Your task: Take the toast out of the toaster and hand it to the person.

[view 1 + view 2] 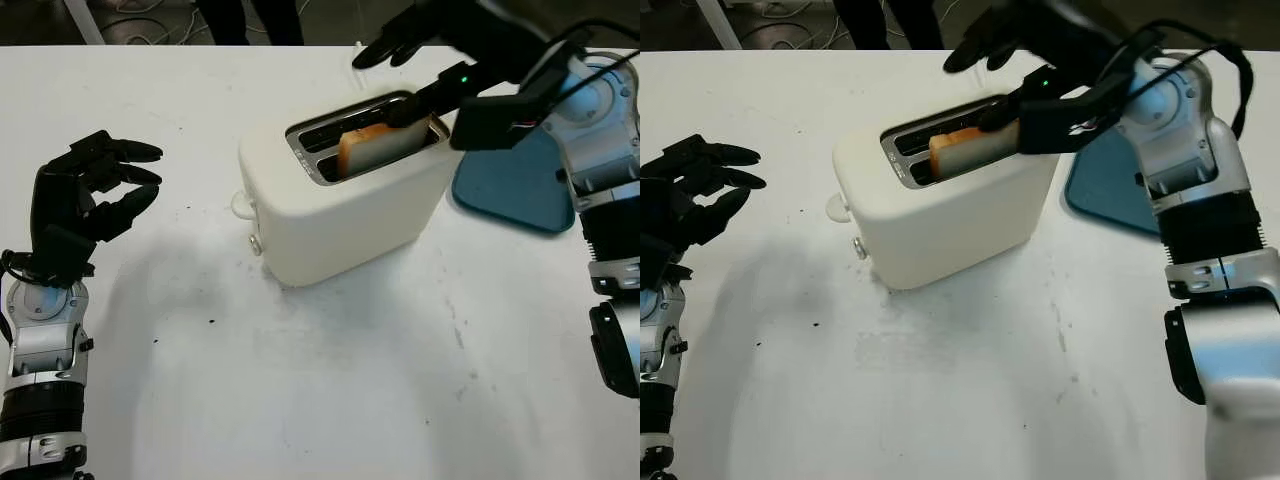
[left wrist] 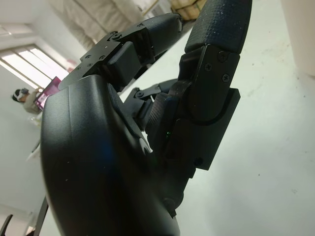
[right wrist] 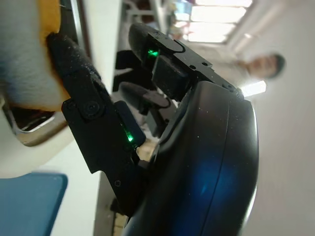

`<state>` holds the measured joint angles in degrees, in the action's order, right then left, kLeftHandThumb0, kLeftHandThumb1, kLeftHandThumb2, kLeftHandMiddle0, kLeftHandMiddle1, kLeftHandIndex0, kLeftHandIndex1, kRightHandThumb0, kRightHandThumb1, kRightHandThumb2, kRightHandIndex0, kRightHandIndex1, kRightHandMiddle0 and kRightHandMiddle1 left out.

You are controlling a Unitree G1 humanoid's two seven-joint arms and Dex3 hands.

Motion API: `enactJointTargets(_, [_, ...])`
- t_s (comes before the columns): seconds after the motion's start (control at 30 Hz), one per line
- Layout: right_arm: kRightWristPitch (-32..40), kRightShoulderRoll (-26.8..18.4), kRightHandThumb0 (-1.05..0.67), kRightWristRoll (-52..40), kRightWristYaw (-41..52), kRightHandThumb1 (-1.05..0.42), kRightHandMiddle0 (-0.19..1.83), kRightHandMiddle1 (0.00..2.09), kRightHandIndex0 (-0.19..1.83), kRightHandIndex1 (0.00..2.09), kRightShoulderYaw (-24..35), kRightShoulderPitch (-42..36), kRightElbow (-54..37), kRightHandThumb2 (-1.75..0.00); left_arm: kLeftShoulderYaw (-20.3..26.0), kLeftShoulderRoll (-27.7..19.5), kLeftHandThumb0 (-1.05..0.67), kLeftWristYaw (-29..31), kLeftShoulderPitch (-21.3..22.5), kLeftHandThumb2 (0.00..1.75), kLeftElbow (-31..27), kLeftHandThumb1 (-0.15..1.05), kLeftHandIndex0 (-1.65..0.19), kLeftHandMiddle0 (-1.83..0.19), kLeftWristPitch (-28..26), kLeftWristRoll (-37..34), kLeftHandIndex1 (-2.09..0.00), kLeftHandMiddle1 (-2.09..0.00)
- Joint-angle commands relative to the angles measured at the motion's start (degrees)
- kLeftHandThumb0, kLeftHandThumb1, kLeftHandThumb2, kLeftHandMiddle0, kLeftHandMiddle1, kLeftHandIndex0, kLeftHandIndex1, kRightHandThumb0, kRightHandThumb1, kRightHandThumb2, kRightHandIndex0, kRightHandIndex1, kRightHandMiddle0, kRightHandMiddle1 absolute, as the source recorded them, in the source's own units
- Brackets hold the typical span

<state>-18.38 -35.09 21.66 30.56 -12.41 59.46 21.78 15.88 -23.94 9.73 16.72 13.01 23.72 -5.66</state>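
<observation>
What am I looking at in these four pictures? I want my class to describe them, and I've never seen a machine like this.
It is a humanoid robot with two black three-fingered hands. Two pictures come from cameras in its head, looking down at a white table; the other two sit at its wrists. On the table stands a cream two-slot toaster with a golden-edged slice of toast sticking up, and a blue tray beside it. The right hand reaches over the toaster, one finger touching the toast. The left hand is open above the table, off to the toaster's side.
</observation>
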Motion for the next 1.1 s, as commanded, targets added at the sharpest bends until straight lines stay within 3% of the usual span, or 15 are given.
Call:
enactJointTargets(0.0, [0.81,-1.07,-0.75,1.07,2.09,-0.71,0.79,0.00,0.47,0.79,-0.83,0.74,-1.62,-0.01,0.57,-0.27,-1.05,0.17,-0.48,0.15,-0.04,0.92,-0.74,-0.73,0.57,-0.23,-0.75,-0.98])
enactJointTargets(0.27, [1.11,-1.76,-0.74,-1.42,3.20,-0.69,0.80,0.01,0.52,0.80,2.34,1.51,-2.52,0.00,0.53,-0.27,-1.05,0.05,-0.36,0.16,0.06,0.92,-0.75,-0.73,0.45,-0.12,-0.75,-0.98])
enactJointTargets(0.53, [0.25,-1.96,-0.66,0.18,-4.56,-0.73,0.84,0.01,0.72,0.49,5.78,2.34,-3.00,-0.01,0.40,-0.24,-1.05,0.22,-0.13,0.16,0.20,0.92,-0.75,-0.73,0.29,-0.24,-0.75,-0.98])
enactJointTargets(0.87, [-1.21,-1.15,-0.62,-3.86,-5.78,-0.76,0.88,0.02,0.67,0.62,7.96,3.31,-2.51,0.00,0.42,-0.24,-1.05,-0.07,-0.39,0.16,0.06,0.92,-0.75,-0.73,0.56,0.15,-0.75,-0.97])
enactJointTargets(1.07, [0.16,-1.28,-0.70,-4.83,-2.07,-0.71,0.89,0.01,0.81,0.37,6.63,1.88,-4.92,0.00,0.46,-0.04,-1.05,-0.08,-0.58,0.14,-0.28,0.92,-0.75,-0.74,0.08,-0.16,-0.75,-0.98])
